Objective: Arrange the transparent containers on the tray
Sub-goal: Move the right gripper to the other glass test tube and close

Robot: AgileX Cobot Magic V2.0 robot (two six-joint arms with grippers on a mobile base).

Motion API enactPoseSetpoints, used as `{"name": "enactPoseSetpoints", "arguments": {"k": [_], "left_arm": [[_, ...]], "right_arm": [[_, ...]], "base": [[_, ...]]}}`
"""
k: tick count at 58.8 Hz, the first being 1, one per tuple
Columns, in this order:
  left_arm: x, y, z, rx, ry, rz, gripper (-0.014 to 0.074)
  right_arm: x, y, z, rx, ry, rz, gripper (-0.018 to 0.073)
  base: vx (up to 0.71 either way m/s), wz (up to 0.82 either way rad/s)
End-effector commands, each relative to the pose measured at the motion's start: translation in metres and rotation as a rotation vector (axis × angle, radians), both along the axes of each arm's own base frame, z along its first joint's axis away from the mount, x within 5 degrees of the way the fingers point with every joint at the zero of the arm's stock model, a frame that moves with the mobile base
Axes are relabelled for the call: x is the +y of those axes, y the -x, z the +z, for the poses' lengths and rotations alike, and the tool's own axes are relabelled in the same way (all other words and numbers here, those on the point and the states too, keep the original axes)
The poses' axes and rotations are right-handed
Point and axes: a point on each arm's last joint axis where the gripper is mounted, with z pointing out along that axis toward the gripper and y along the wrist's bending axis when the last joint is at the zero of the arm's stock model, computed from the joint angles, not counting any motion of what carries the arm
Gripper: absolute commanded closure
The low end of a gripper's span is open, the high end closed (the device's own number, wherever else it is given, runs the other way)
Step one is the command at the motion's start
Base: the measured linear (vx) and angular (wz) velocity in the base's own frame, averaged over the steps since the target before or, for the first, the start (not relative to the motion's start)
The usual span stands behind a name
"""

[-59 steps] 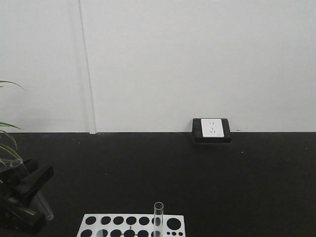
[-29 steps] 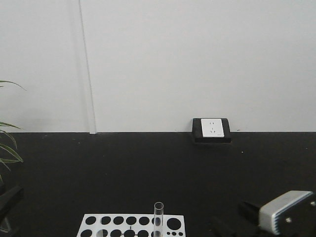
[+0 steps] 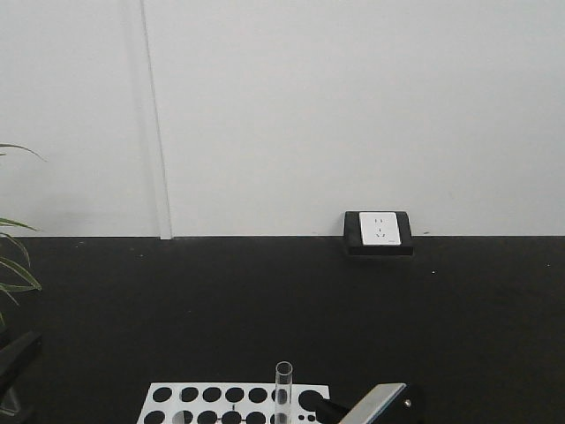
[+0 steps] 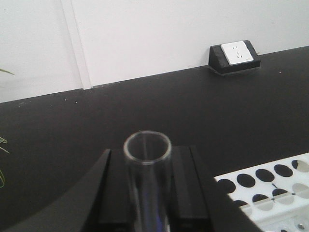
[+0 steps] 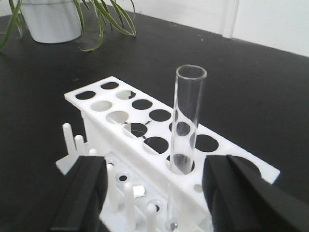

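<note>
Front view, rack: a white rack (image 3: 222, 405) with round holes sat at the near edge of the black table (image 3: 265, 300).
Front view, tube: one clear racked test tube (image 3: 282, 389) stood upright in it, with part of the right arm (image 3: 381, 405) just beside.
Front view, tray: the white rack was the tray and appeared here and in both wrist views.
Left wrist view, left pincer: the left pincer (image 4: 148, 186) was clamped on a wider held test tube (image 4: 147, 159), open rim upward.
Right wrist view, right pincer: the right pincer (image 5: 164, 193) was spread wide, one finger on each side of the racked test tube, neither touching.
Handling: likely light, stiff, slippery, breakable glass; best gripped gently on the bare wall above the rack and lifted straight up.
</note>
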Motion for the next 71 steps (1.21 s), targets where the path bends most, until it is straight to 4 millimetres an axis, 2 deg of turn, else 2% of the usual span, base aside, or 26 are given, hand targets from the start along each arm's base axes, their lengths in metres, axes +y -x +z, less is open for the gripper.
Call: {"name": "enactPoseSetpoints", "arguments": {"k": [1, 17, 30, 55, 71], "left_arm": [[-0.004, 0.001, 0.019, -0.111, 0.053, -0.032, 0.0486], [-0.004, 0.001, 0.019, -0.114, 0.053, -0.034, 0.0486], [-0.004, 0.001, 0.019, -0.114, 0.052, -0.034, 0.0486], [-0.004, 0.001, 0.019, -0.114, 0.051, -0.034, 0.0486], [-0.004, 0.001, 0.019, -0.114, 0.051, -0.034, 0.0486]], "right_arm": [[0.009, -0.013, 0.023, -0.105, -0.114, -0.013, 0.0043], [0.029, -0.043, 0.033, -0.129, -0.133, -0.027, 0.0038], [0.042, -0.066, 0.029, -0.102, -0.124, -0.057, 0.0038], [0.042, -0.067, 0.019, -0.053, -0.076, -0.064, 0.0045], [0.042, -0.067, 0.018, -0.042, -0.069, -0.066, 0.0173]], "base": [[0.0, 0.0], [0.0, 0.0], [0.0, 0.0], [0.0, 0.0], [0.0, 0.0]]}}
